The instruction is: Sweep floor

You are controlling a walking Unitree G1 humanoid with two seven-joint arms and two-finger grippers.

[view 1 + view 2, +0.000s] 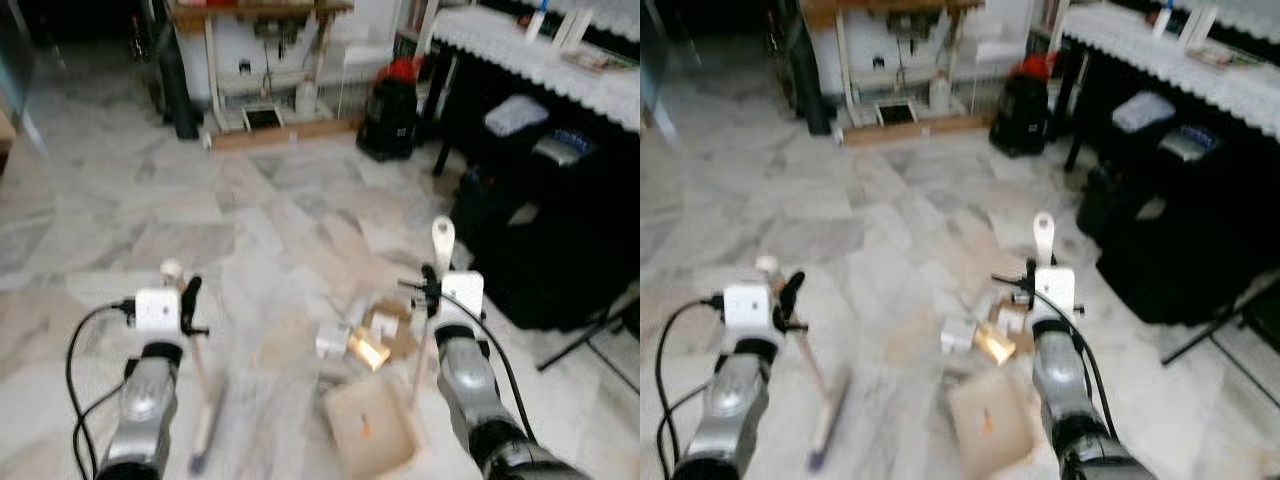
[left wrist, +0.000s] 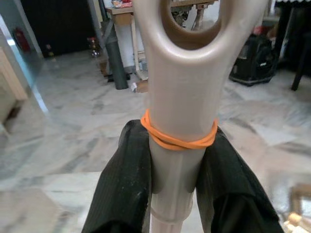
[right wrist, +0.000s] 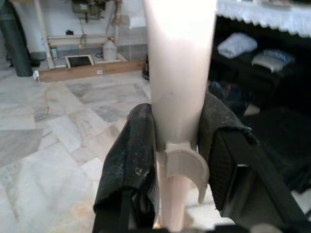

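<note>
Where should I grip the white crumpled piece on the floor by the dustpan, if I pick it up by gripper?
Judging from the blurred head views, take the white piece across its narrow sides, coming straight down from above. It lies low on the marble floor, with the dustpan close in front and brown scraps beside it, so a side approach looks crowded. Both grippers are occupied: left gripper holds the broom handle.

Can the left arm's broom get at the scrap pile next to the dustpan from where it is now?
Probably yes. The left claw is shut on the beige plastic broom handle, whose blurred head sits on the marble floor. Bare floor lies between it and the pale crumpled scraps beside the beige dustpan.
</note>
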